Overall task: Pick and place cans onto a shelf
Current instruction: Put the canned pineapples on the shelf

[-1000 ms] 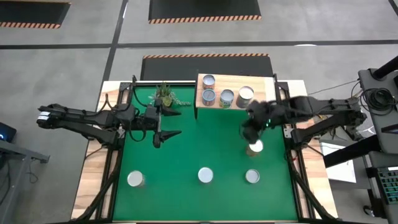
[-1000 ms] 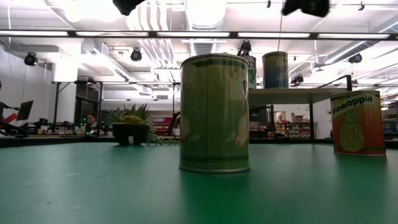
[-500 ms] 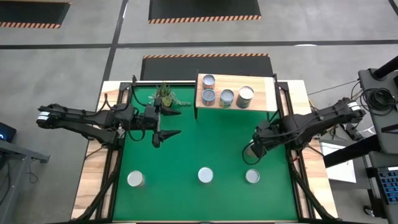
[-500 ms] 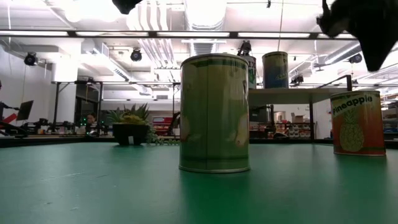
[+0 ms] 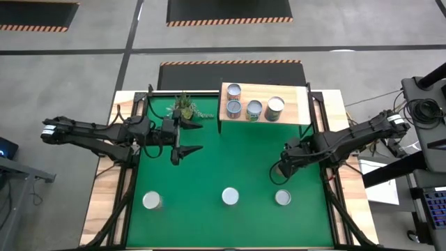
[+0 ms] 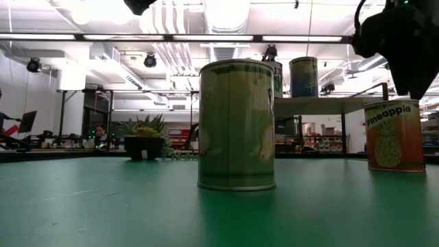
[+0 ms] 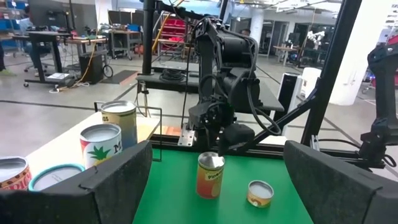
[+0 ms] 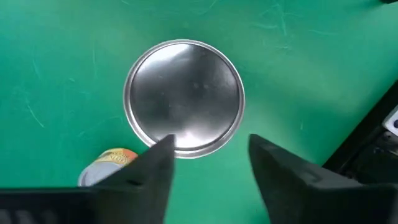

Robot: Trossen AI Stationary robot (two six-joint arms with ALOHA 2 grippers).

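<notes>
Four cans stand on the shelf [image 5: 296,104] at the table's far side, among them one at its right [image 5: 275,108]. Three more cans stand along the near edge: left [image 5: 152,201], middle [image 5: 231,196] and right [image 5: 282,198]. A pineapple-labelled can [image 6: 394,136] stands upright on the green mat right of centre. My right gripper [image 8: 208,146] hangs open just above it, fingers pointing down over its silver top [image 8: 183,96]; I see no touch. My left gripper [image 5: 201,138] waits open near the plant.
A small potted plant [image 5: 185,108] stands at the far left of the mat, beside the shelf's left end. The wooden table rim [image 5: 104,188] and black frame rails border the mat. Apart from the pineapple can, the green mat lies bare between the shelf and the near row of cans.
My right gripper has moved from below the shelf toward the table's near edge and down, and now hangs right over the pineapple can, covering it in the high view. The cans have stayed put.
</notes>
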